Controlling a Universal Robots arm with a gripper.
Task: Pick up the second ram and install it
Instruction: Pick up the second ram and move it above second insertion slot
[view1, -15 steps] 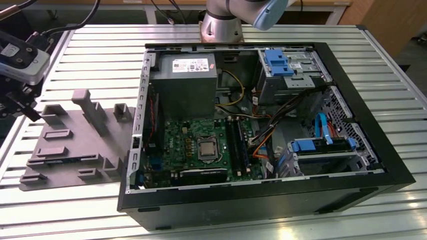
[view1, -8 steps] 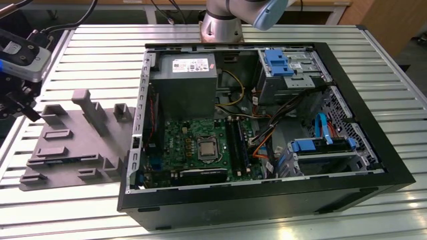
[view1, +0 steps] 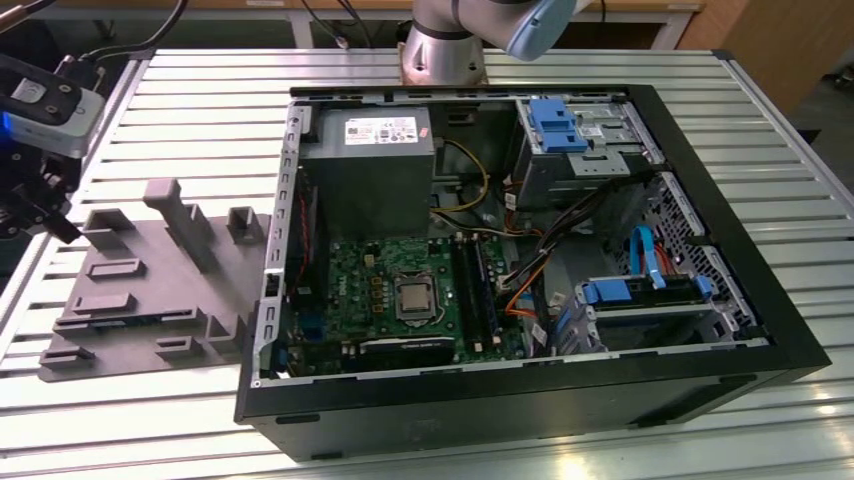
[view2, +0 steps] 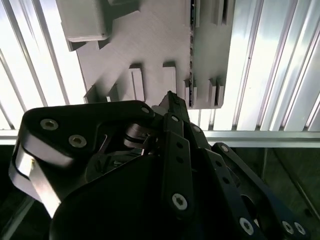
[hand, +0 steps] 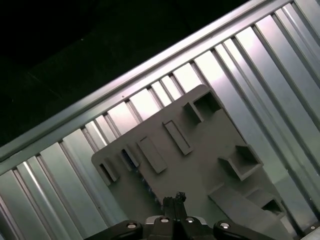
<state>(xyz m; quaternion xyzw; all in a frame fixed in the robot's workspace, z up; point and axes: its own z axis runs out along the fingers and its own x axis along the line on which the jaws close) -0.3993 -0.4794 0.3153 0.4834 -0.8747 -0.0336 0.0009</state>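
The arm is swung out over the grey tray (view1: 134, 300) that lies on the slatted tabletop (view1: 400, 70), beside the open computer case (view1: 534, 400). In the second wrist view the gripper (view2: 172, 96) hangs above the tray. Its fingers (view2: 176, 130) look drawn together at the tips with nothing between them. The second ram (view2: 191, 45) is in the tray, standing on its long edge in a slot, so from above it reads as a thin dark line with a row of small marks. The fingertips are well above it, not touching. My worry is that such a narrow target leaves little room. Fingers coming down together would strike its top edge instead of straddling it. If they come down a little off line, they could catch one of the raised blocks around the slot, or take the stick near its end so it tips in the grip. The tray does not look fastened, so a knock might slide it. The long black slots (view1: 474, 290) lie deep in the case near loose cables, where a crooked stick would seat badly.
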